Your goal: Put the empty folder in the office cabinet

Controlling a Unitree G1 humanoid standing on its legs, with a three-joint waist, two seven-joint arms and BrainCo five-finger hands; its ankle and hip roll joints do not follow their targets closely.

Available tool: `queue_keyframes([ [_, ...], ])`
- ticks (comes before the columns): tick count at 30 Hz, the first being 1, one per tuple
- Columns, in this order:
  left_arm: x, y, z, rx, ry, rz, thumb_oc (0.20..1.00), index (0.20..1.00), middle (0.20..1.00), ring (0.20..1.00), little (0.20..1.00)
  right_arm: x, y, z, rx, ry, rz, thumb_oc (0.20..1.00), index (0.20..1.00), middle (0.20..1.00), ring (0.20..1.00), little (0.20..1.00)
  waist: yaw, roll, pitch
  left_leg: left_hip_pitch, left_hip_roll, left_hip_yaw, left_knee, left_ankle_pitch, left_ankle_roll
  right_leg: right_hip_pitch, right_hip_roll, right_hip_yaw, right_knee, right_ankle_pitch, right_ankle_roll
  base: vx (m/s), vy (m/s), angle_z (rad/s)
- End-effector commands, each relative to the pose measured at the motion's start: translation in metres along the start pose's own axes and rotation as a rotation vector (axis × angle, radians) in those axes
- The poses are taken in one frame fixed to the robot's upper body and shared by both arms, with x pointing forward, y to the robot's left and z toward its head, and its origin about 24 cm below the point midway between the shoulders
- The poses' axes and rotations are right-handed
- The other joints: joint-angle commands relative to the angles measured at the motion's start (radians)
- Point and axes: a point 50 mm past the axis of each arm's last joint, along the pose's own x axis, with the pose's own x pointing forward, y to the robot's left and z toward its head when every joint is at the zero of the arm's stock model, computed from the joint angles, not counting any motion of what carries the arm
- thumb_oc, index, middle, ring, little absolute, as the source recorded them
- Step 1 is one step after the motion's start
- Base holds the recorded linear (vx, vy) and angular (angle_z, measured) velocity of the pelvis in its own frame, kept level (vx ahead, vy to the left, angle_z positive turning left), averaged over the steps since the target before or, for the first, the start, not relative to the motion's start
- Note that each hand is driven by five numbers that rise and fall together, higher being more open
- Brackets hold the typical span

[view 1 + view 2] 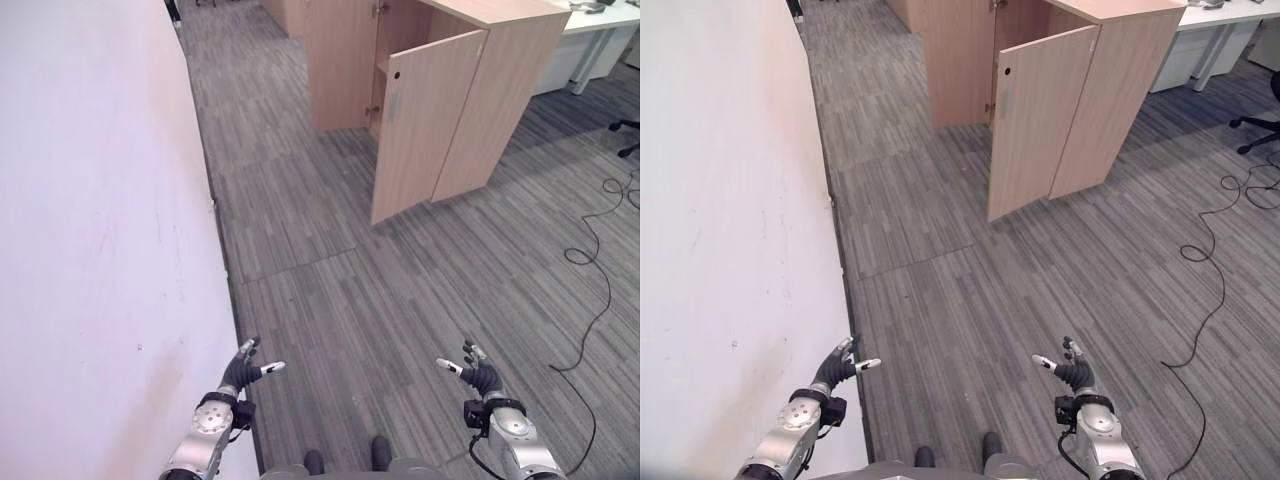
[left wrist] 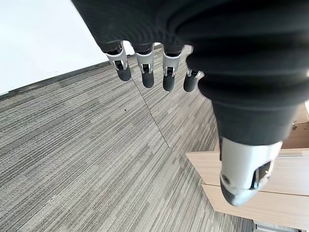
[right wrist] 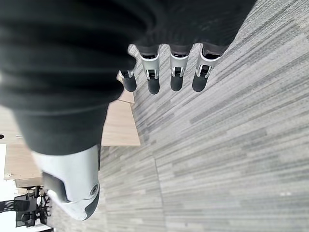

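Note:
A light wooden office cabinet stands ahead on the grey carpet, a few steps away, with its door swung open toward me. My left hand hovers low at the lower left beside a white wall, fingers relaxed and holding nothing. At the lower right my right hand is likewise open and empty. In the wrist views the fingers of the left hand and the fingers of the right hand hang straight over bare carpet. I see no folder in any view.
A white wall runs along the whole left side. A black cable snakes over the carpet at the right. A white desk stands behind the cabinet, and an office chair's base sits at the right edge.

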Motion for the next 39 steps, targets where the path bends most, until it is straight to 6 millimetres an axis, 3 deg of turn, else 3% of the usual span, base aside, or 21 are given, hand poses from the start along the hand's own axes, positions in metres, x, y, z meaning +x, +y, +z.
queue_keyframes([
  [1,0.006,0.010,0.012,-0.021,-0.051,0.029,1.000,1.000,1.000,1.000,1.000,0.005,0.002,0.019,-0.034,-0.090,0.017,1.000,1.000,1.000,1.000,1.000,0.009,-0.041,-0.021,0.020,0.050,0.035,0.012,-0.058,-0.072,0.059,-0.084,-0.014,0.007,-0.089,0.111,0.00,0.000,0.00],
  [16,0.003,0.014,0.004,-0.038,-0.021,0.051,1.000,1.000,1.000,1.000,1.000,0.002,-0.002,0.008,-0.054,-0.041,0.022,1.000,1.000,1.000,1.000,1.000,0.011,-0.037,-0.018,0.020,0.071,0.019,0.012,-0.040,-0.088,0.070,-0.059,-0.028,0.013,-0.106,0.088,0.00,-0.047,0.05],
  [26,0.002,0.018,0.002,-0.045,-0.008,0.055,1.000,1.000,1.000,1.000,1.000,0.001,-0.005,0.007,-0.051,-0.028,0.033,1.000,1.000,1.000,1.000,1.000,0.010,-0.025,0.000,0.019,0.112,0.009,0.031,-0.012,-0.109,0.060,-0.025,-0.031,0.055,-0.138,0.057,0.01,-0.080,0.02],
  [29,0.006,0.017,0.012,-0.060,-0.045,0.048,1.000,1.000,1.000,1.000,1.000,0.003,-0.011,0.012,-0.049,-0.049,0.033,1.000,1.000,1.000,1.000,1.000,0.016,-0.042,0.047,-0.097,0.123,-0.009,0.240,-0.034,-0.127,0.051,-0.023,-0.030,0.090,-0.156,0.027,-0.08,-0.154,0.06],
  [33,0.006,0.012,0.011,-0.074,-0.041,0.034,1.000,1.000,1.000,1.000,1.000,0.004,-0.014,0.011,-0.055,-0.038,0.028,1.000,1.000,1.000,1.000,1.000,0.021,-0.053,0.070,-0.190,0.120,-0.026,0.403,0.015,-0.119,0.078,-0.023,-0.033,0.090,-0.171,0.010,0.05,-0.073,0.12],
  [37,0.007,0.009,0.011,-0.062,-0.036,0.022,1.000,1.000,1.000,1.000,1.000,0.003,-0.020,0.012,-0.045,-0.038,0.005,1.000,1.000,1.000,1.000,1.000,0.037,-0.055,0.065,-0.283,0.128,-0.007,0.305,0.045,-0.109,0.105,-0.034,-0.031,0.096,-0.213,0.020,0.18,0.051,0.07],
  [38,0.008,0.009,0.013,-0.048,-0.040,0.022,1.000,1.000,1.000,1.000,1.000,0.004,-0.021,0.012,-0.044,-0.037,-0.002,1.000,1.000,1.000,1.000,1.000,0.054,-0.047,0.063,-0.328,0.134,-0.019,0.216,0.107,-0.120,0.123,-0.030,-0.021,0.103,-0.246,0.022,0.33,0.088,0.22],
  [39,0.009,0.010,0.015,-0.042,-0.048,0.027,1.000,1.000,1.000,1.000,1.000,0.005,-0.021,0.013,-0.044,-0.037,-0.008,1.000,1.000,1.000,1.000,1.000,0.063,-0.049,0.069,-0.368,0.136,-0.017,0.172,0.124,-0.124,0.135,-0.031,-0.011,0.106,-0.261,0.023,0.34,0.072,0.14],
])
